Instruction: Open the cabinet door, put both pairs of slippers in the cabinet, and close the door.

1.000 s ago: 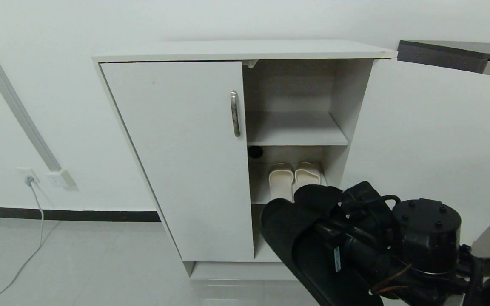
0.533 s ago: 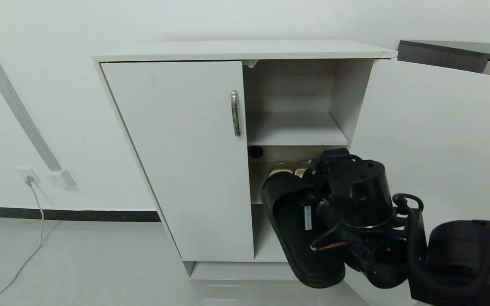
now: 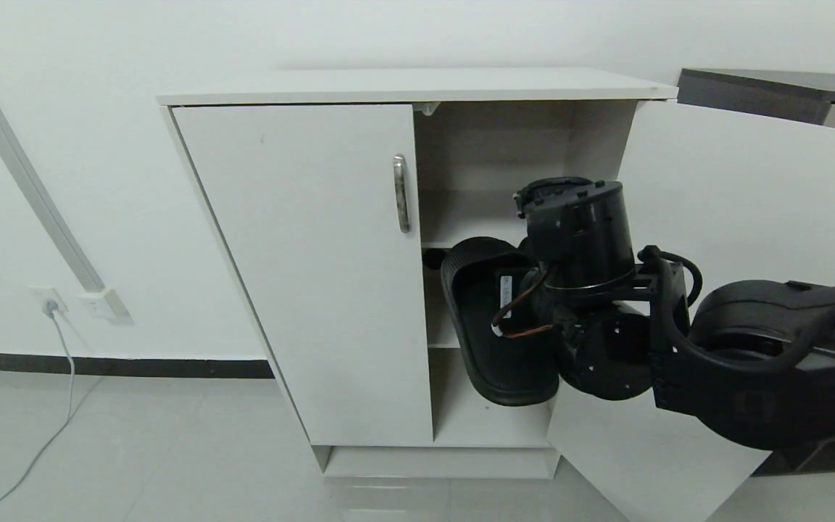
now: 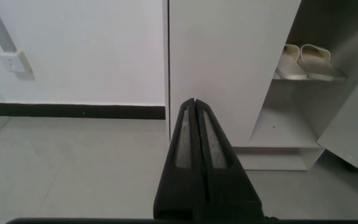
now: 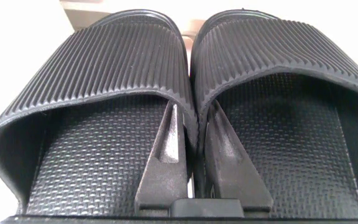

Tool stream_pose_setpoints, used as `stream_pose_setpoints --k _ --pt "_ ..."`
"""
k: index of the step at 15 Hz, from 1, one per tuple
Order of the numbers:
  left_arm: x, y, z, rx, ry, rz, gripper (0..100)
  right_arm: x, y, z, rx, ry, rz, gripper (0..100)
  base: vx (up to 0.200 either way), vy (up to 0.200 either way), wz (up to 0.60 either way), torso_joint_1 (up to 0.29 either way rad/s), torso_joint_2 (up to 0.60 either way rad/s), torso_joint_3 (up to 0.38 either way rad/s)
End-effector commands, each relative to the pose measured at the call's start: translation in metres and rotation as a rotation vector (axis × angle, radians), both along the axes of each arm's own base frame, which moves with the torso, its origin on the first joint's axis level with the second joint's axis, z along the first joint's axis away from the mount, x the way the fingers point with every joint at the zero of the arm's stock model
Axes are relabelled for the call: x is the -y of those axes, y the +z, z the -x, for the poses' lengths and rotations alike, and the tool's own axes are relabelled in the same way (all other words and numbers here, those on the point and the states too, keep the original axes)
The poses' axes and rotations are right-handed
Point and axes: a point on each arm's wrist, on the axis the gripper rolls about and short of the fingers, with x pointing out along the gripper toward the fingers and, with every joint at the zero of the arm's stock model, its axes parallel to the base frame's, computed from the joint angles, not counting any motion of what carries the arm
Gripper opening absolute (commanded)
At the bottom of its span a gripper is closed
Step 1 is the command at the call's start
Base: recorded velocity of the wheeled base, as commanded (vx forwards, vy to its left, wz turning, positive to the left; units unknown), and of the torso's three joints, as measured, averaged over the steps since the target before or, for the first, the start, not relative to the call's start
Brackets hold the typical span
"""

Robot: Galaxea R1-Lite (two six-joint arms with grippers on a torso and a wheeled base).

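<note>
The right gripper (image 5: 193,134) is clamping both black slippers (image 3: 497,326) by their inner walls at the cabinet (image 3: 417,85) opening, 4 o'clock of the handle (image 3: 401,193), and should be levelling them toward a bare shelf, clearing the open door (image 3: 736,217) at 3 o'clock, while the left gripper (image 4: 194,134) is hanging closed and empty.

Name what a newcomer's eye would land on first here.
The black slippers, pinched together in the right gripper, hang before the open right half of the cabinet. Inside, white slippers already sit on a shelf, while the left door is shut.
</note>
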Motion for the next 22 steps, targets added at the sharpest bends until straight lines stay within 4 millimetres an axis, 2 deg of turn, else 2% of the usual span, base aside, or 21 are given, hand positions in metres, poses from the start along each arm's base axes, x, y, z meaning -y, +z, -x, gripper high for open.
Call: stream_pose_setpoints --k 1,2,14,17,22 --pt "0.000 0.000 0.000 -0.001 0.000 0.000 0 0.000 0.002 -0.004 0.006 -0.008 -0.008 0 0.000 0.000 0.00 0.000 0.00 0.000" --pt "0.000 0.000 0.000 -0.001 0.000 0.000 0 0.000 0.003 -0.004 0.008 -0.010 -0.010 0 0.000 0.000 0.00 0.000 0.00 0.000" --pt "0.000 0.000 0.000 -0.001 0.000 0.000 0 0.000 -0.001 -0.008 0.001 -0.016 -0.004 0 0.200 0.000 0.00 0.001 0.00 0.002" --pt "0.000 0.000 0.000 -0.001 0.000 0.000 0 -0.001 -0.005 -0.014 -0.004 -0.022 0.001 0 0.000 0.000 0.00 0.000 0.00 0.000" --pt "0.000 0.000 0.000 -0.001 0.000 0.000 0 -0.006 -0.008 -0.051 0.010 -0.077 -0.014 0 0.000 0.000 0.00 0.000 0.00 0.000"
